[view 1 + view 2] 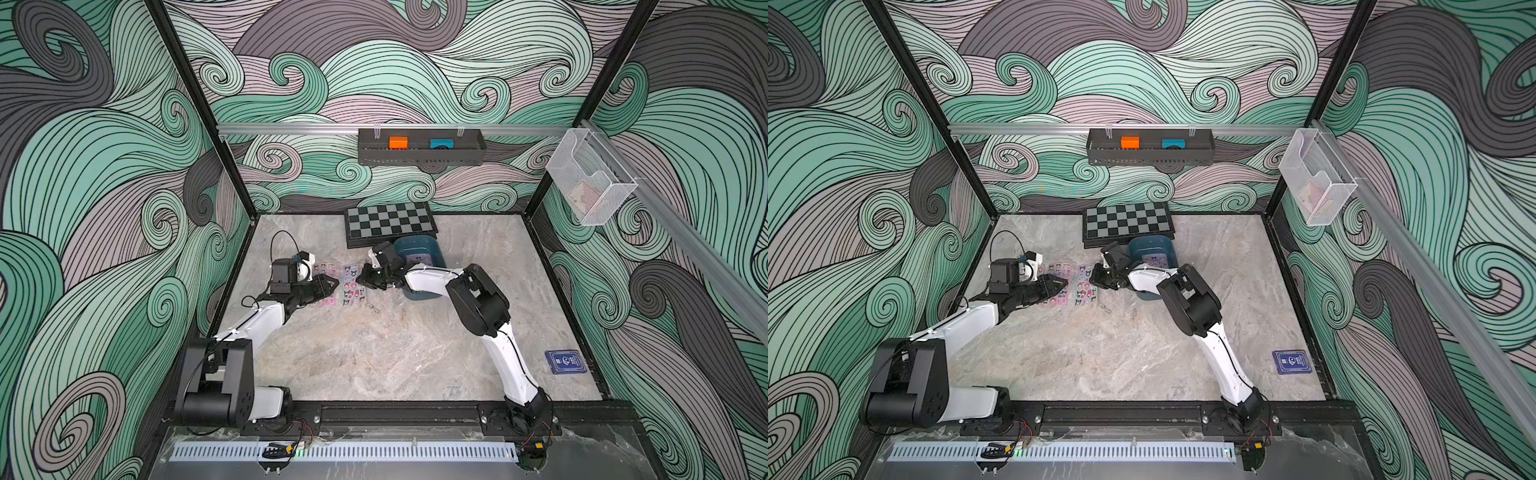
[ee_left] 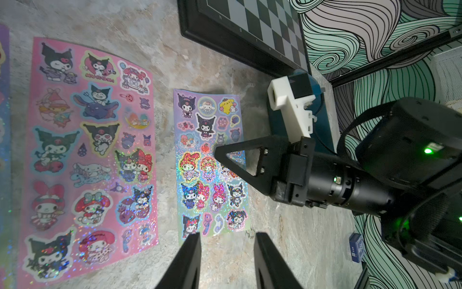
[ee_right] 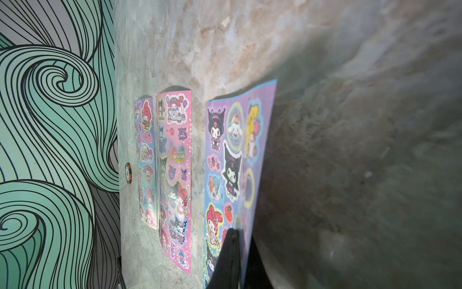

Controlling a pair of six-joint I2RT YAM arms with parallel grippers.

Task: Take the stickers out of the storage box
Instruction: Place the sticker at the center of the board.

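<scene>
My right gripper [image 3: 237,234] is shut on the edge of a purple sheet of stickers [image 3: 232,155], held low over the table. In the left wrist view its fingertips [image 2: 218,153] pinch that sheet [image 2: 200,140]. In both top views the right gripper [image 1: 363,280] [image 1: 1094,282] sits just left of the teal storage box [image 1: 422,249] [image 1: 1152,247], where another sheet [image 1: 417,259] lies inside. A pink sheet [image 2: 87,155] and one more sheet [image 3: 146,162] lie flat on the table. My left gripper [image 2: 227,240] [image 1: 332,286] hovers open and empty over them.
A chessboard [image 1: 390,224] lies behind the box at the back wall. A dark blue card box [image 1: 567,362] sits near the right edge. A black wall tray [image 1: 419,151] and a clear bin [image 1: 590,178] hang above. A small metal ring [image 1: 374,308] lies near the sheets.
</scene>
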